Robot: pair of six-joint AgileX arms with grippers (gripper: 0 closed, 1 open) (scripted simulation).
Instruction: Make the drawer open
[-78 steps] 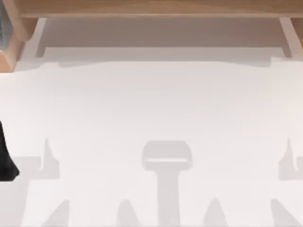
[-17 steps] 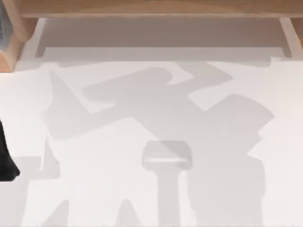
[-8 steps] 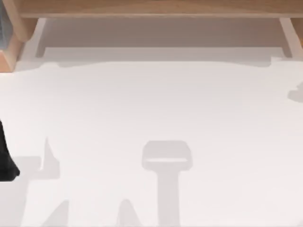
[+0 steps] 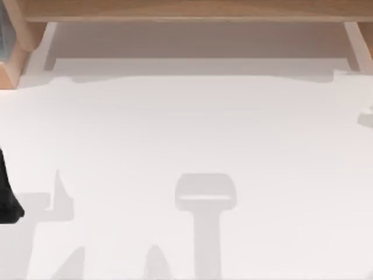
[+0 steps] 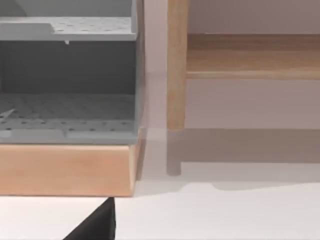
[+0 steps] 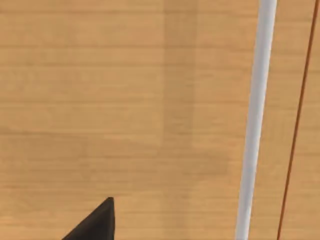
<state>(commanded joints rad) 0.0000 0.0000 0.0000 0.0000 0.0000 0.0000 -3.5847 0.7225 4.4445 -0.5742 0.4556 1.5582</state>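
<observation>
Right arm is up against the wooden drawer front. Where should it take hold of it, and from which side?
Grip the pale bar handle, a slim rod running along the wooden drawer front in the right wrist view. Come in square to the panel, one finger on each long side of the bar; it looks thin enough to pinch.

White table (image 4: 186, 134) under soft shadows; grey perforated shelves (image 5: 67, 112) stand beside a wooden post (image 5: 176, 65).

The drawer (image 6: 125, 100) has a light wooden front with horizontal grain and a slim white bar handle (image 6: 254, 120) running across it; a thin dark seam lies just beside the handle.
</observation>
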